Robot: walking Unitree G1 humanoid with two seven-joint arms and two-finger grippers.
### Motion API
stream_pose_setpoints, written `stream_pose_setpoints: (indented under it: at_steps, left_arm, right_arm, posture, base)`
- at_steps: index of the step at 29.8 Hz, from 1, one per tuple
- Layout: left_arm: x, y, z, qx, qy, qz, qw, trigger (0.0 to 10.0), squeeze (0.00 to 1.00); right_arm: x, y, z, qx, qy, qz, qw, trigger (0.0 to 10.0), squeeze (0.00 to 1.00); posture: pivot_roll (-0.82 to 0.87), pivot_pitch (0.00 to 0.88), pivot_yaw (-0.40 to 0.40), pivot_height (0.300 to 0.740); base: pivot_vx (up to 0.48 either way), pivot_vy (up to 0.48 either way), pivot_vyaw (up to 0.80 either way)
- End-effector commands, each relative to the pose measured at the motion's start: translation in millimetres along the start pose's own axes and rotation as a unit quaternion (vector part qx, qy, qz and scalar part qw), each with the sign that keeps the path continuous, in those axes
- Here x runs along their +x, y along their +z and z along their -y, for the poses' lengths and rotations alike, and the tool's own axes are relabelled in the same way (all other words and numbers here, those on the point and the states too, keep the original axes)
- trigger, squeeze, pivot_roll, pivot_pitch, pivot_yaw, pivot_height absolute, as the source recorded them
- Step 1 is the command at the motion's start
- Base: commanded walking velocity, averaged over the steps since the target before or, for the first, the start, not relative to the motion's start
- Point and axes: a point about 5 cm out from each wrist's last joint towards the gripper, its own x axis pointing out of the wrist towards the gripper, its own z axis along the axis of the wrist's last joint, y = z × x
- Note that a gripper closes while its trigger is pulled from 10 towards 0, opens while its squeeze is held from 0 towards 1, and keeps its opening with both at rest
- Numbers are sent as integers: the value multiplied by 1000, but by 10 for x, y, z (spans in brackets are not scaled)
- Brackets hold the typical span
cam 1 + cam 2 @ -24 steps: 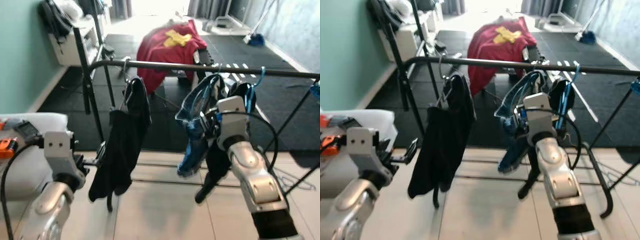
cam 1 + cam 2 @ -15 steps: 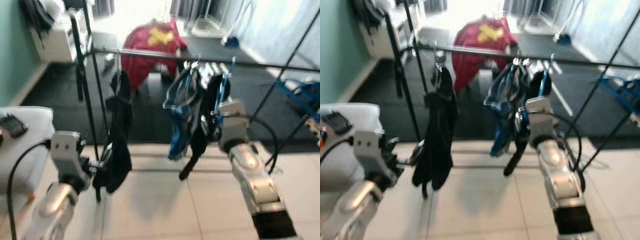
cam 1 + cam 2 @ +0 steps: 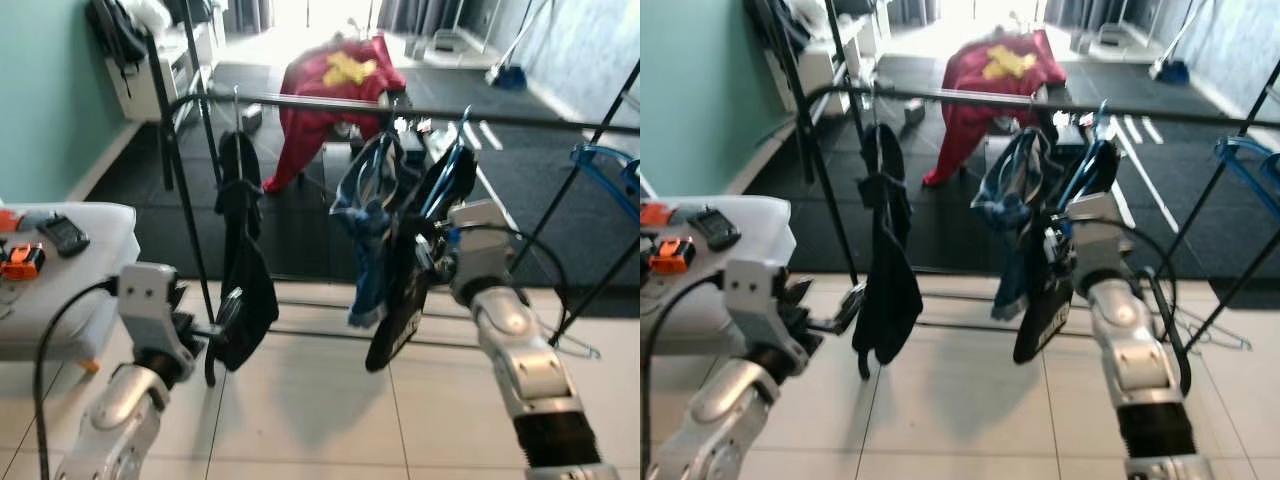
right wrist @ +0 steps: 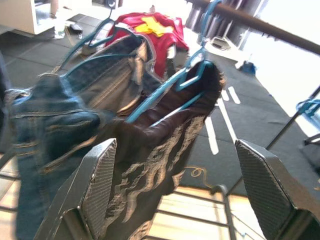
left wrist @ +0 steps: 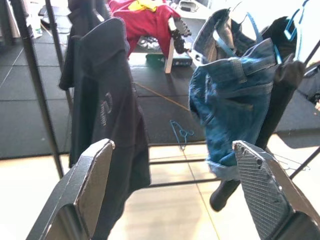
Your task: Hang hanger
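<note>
A black rail (image 3: 320, 103) crosses the view. On it hang a black shirt (image 3: 245, 270), blue jeans (image 3: 365, 215) and a black garment (image 3: 405, 300) on a teal hanger (image 4: 195, 70). The hanger's hook (image 3: 462, 125) sits over the rail. My right gripper (image 3: 432, 258) is right beside this black garment, below the rail. In the right wrist view its fingers (image 4: 100, 185) stand open, gripping nothing. My left gripper (image 3: 225, 320) is open too, low by the hem of the black shirt.
A second blue hanger (image 3: 600, 165) hangs at the far right, and a thin one (image 3: 575, 345) lies on the floor beneath. Red cloth (image 3: 335, 70) is heaped behind the rack. A white table (image 3: 70, 270) with small items is on my left. Pale tiles lie below.
The whole picture has shifted, so the camera moved. My right gripper has moved level, under the rail, and the black garment hangs tilted beside it.
</note>
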Motion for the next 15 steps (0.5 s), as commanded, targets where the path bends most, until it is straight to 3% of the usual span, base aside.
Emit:
stream_pose_setpoints:
  at_steps: [1,7,8,15]
  left_arm:
    - [-6,-28,-31,-5,9,-4,1000,10000,0]
    - [12,3,-96,-1,24,5,1000,10000,0]
    - [21,23,-137,9,29,7,1000,10000,0]
    - [45,46,-189,13,31,13,999,10000,0]
  right_arm:
    - [24,-32,5,-1,1,-4,1000,10000,0]
    - [148,25,68,-7,0,1,1000,10000,0]
    - [250,59,93,-8,-1,1,1000,10000,0]
    - [442,83,24,-3,16,-9,1000,10000,0]
  posture:
    - [-100,66,-48,736]
    - [-97,70,-45,736]
    - [-91,71,-47,736]
    - [-77,77,-48,736]
  base:
    - [0,0,0]
    - [0,0,0]
    - [0,0,0]
    - [0,-40,0]
